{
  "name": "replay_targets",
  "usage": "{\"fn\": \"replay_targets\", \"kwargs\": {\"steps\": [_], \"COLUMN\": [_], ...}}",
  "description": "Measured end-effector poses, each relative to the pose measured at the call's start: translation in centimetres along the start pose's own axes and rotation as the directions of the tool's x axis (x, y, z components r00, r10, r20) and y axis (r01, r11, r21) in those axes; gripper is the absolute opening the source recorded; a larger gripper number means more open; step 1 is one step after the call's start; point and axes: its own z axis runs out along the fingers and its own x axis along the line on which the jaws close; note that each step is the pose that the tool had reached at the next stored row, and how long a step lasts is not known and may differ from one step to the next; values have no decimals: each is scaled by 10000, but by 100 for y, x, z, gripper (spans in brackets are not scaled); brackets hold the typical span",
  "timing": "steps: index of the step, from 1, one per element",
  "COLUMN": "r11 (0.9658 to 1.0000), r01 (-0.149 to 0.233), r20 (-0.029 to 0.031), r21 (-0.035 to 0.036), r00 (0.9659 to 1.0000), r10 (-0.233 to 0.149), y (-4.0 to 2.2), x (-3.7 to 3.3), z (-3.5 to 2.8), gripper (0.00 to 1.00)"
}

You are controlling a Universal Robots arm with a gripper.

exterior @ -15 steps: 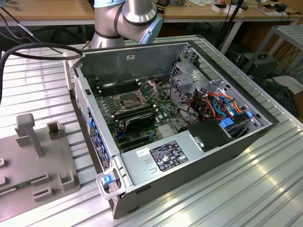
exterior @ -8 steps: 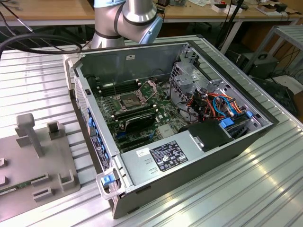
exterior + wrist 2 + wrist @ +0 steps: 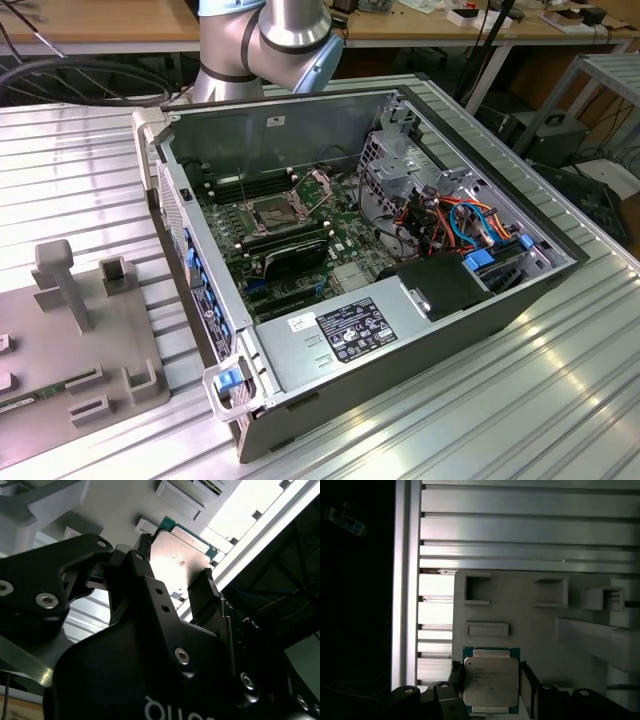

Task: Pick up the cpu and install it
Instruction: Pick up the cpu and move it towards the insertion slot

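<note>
Ribbed aluminium table (image 3: 520,525), grey fixture tray (image 3: 530,615); gripper (image 3: 491,667) fingers (image 3: 527,685) pinching the cpu (image 3: 491,681) by opposite edges

A ribbed aluminium tabletop (image 3: 480,400) spans the exterior view; wooden workbench (image 3: 100,20) at twelve o'clock, metal shelving (image 3: 612,72) at two o'clock.

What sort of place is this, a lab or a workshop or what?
Probably a robotics lab or test bench: a robot arm by an open computer case on a ribbed aluminium table, wooden workbenches beyond, and the gripper holding the cpu in the first wrist view.
</note>
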Motion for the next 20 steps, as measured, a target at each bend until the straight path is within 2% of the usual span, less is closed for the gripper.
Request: {"fn": "replay_targets", "kwargs": {"steps": [10,11,15,17,20], "r11": [10000,10000,10000,10000,10000], "r01": [0,0,0,0,0], "r20": [0,0,0,0,0], "r21": [1,0,0,0,0], "r00": [10000,10000,10000,10000,10000], "r10": [0,0,0,0,0], "y": [6,7,9,12,14], "x": [1,1,2,2,3], "z": [-213,-262,-358,-443,-530], "gripper": [55,55,55,55,55]}}
